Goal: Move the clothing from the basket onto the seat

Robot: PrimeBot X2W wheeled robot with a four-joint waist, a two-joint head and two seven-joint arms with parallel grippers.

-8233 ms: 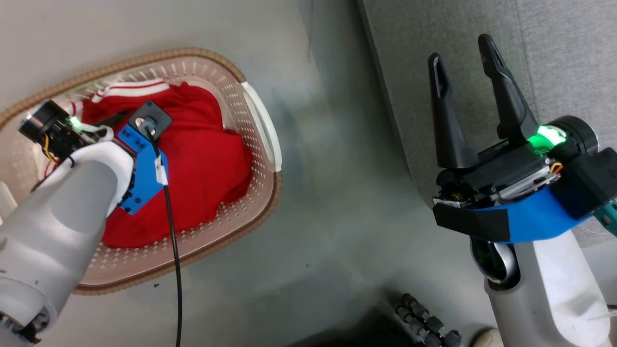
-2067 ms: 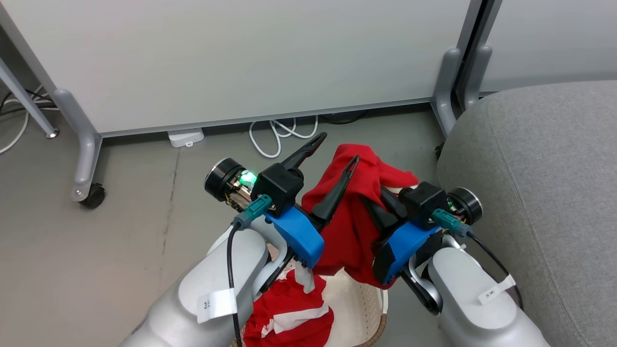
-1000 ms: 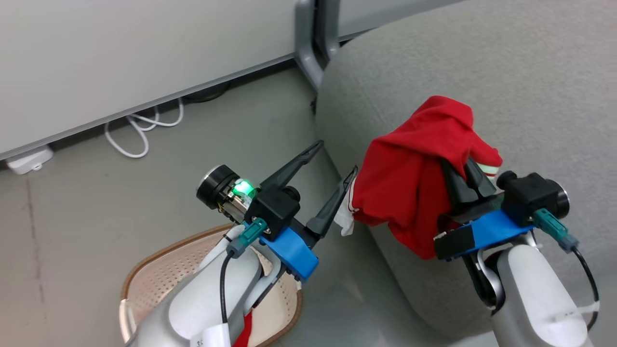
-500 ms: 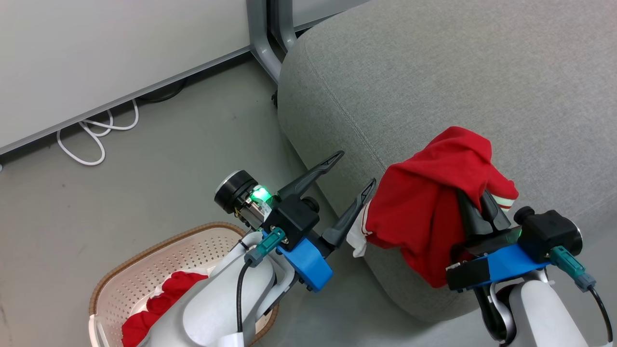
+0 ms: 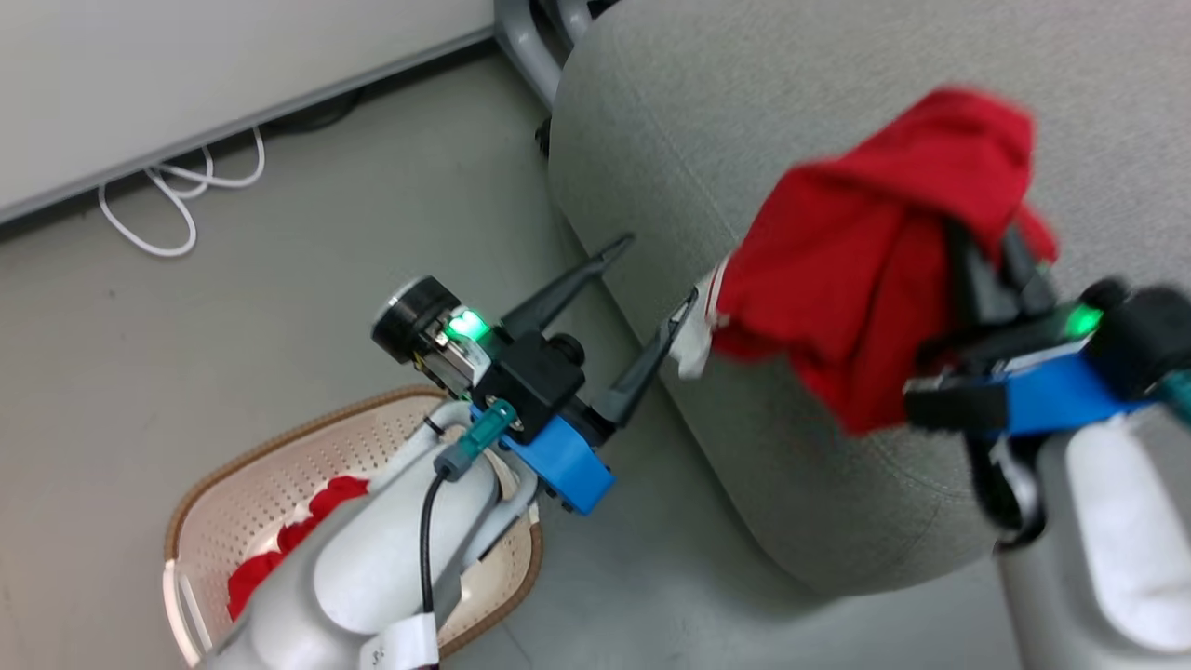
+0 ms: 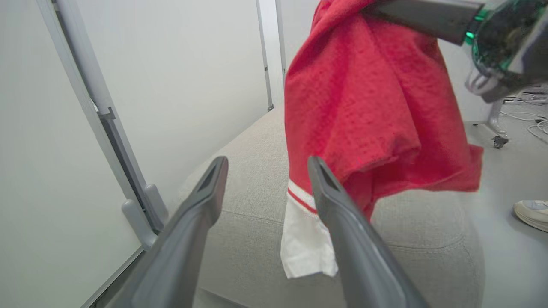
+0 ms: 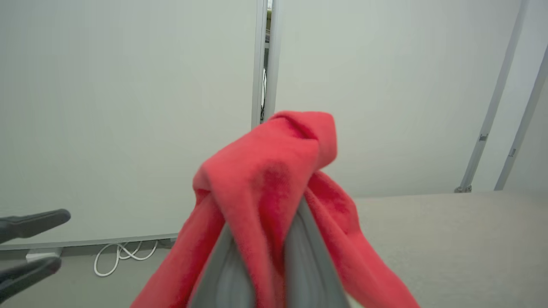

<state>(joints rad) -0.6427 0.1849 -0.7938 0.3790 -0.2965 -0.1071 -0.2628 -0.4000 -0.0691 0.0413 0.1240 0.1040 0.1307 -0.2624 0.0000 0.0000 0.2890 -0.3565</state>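
Note:
My right gripper (image 5: 991, 247) is shut on a bright red garment (image 5: 865, 270), which drapes over its fingers and hangs above the front corner of the light grey seat (image 5: 744, 121). The picture of it is blurred by motion. The garment's white band with red stripes (image 6: 306, 239) dangles just beside my left gripper (image 5: 659, 272), which is open and holds nothing. In the right wrist view the cloth (image 7: 265, 179) hides the fingertips. The cream basket (image 5: 279, 461) stands on the floor at lower left, partly behind my left forearm, with a second red garment (image 5: 302, 526) inside.
A white cable (image 5: 167, 205) lies on the grey floor by the pale partition wall. A grey partition foot (image 5: 526, 37) stands next to the seat's far corner. A person's shoe (image 6: 533, 214) rests on the floor beyond the seat.
My right gripper has risen and moved farther over the seat with the red garment. The head camera has shifted a little. My left gripper stays open beside the hanging band.

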